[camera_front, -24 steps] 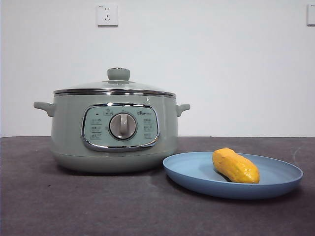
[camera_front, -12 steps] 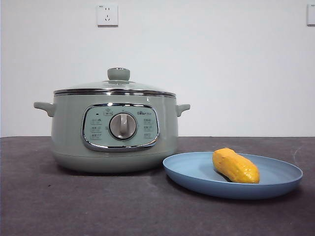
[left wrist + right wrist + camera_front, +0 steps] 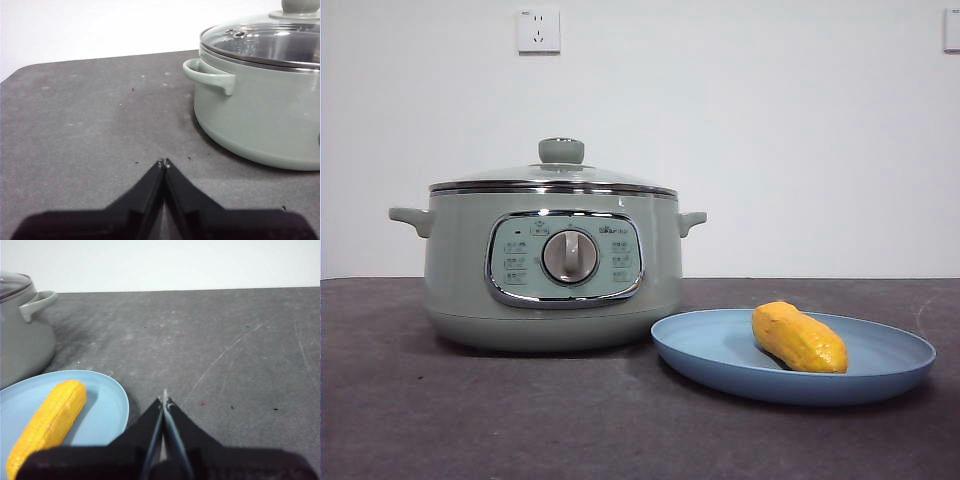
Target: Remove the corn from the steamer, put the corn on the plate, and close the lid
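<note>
Both jaws closed, empty; corn (image 3: 47, 427) on plate (image 3: 107, 410) beside right gripper (image 3: 164, 399).

table (image 3: 470, 420): dark grey, scuffed | on it: steamer (image 3: 552, 275), plate (image 3: 880, 375) just beside

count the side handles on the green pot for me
2. One handle sticks out from the steamer on the front view's left edge of the pot; the other handle is on the opposite side, nearer the plate. None seem hidden.
</note>
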